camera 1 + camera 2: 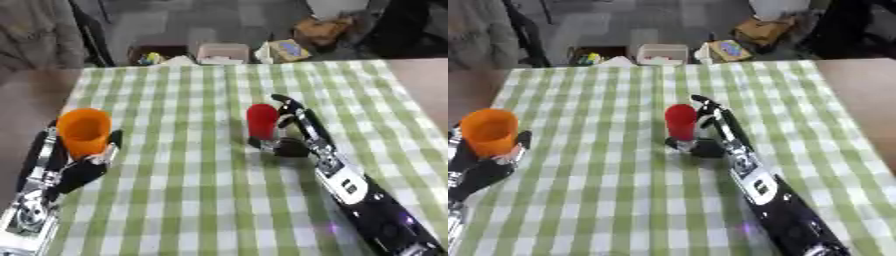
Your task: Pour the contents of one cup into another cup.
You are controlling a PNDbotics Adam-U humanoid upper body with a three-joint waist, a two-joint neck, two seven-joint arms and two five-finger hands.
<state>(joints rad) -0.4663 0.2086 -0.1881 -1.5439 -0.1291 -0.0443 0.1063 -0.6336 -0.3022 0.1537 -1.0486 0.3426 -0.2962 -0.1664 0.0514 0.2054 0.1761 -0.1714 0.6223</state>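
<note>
While left hand grips orange cup, right hand fingers curl round red cup.

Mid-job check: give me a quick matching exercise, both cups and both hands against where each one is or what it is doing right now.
Things:
1. orange cup
2. red cup
3. left hand
4. right hand

Descriptions:
A. fingers around the red cup
B. upright near the middle of the checked cloth
C. at the cloth's left edge, open top showing
D. fingers around the orange cup

Pairs: 1-C, 2-B, 3-D, 4-A
</note>
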